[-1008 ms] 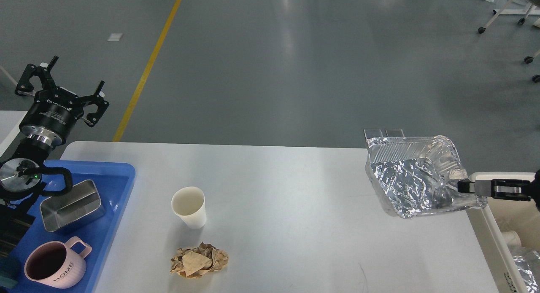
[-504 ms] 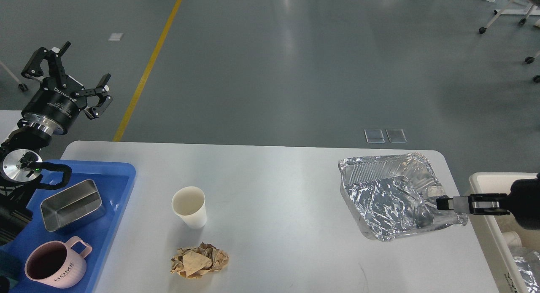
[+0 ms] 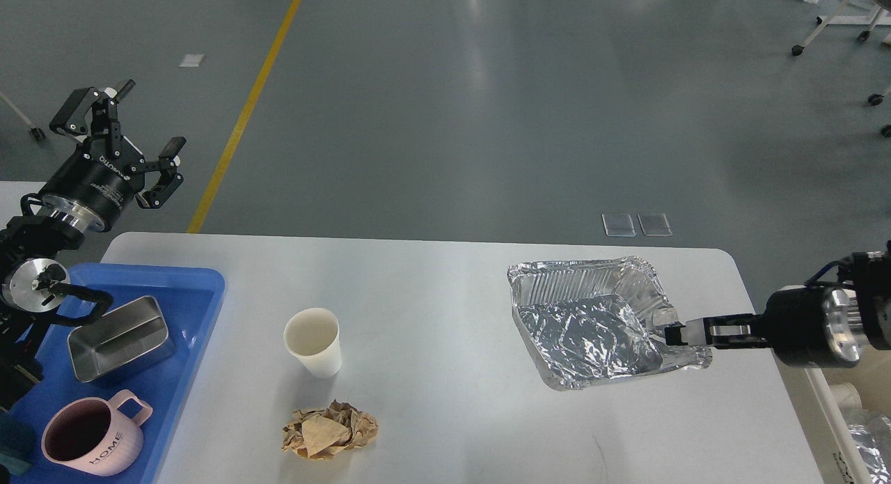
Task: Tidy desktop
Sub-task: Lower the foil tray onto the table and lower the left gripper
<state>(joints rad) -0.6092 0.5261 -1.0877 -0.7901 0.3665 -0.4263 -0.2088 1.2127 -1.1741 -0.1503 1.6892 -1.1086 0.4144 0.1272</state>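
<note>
We are partway through tidying, judging by how things are lying now. At the far left, our left gripper [image 3: 122, 146] is hanging above the bench's [image 3: 445, 414] back corner with its jaws spread wide and nothing between them. Below it, the blue tray [image 3: 202, 289] is sitting on the left end of the bench and is holding a steel tin [image 3: 118, 338] and a pink mug [image 3: 94, 435], so the reusable pieces look sorted. Going right, a paper cup [image 3: 313, 341] is standing upright on the bare bench near the tray, and a crumpled brown paper [image 3: 329, 430] is lying just in front of it; neither is being touched, and both are waiting to be cleared. Further right, a foil tray [image 3: 592, 324] is hanging above the bench, and our right gripper [image 3: 672, 333] is pinching its right rim with narrow jaws. At the far right, a white bin [image 3: 828, 400] is standing beside the bench edge with some foil already inside. We are judging that the foil tray, cup and paper are what is left.
</note>
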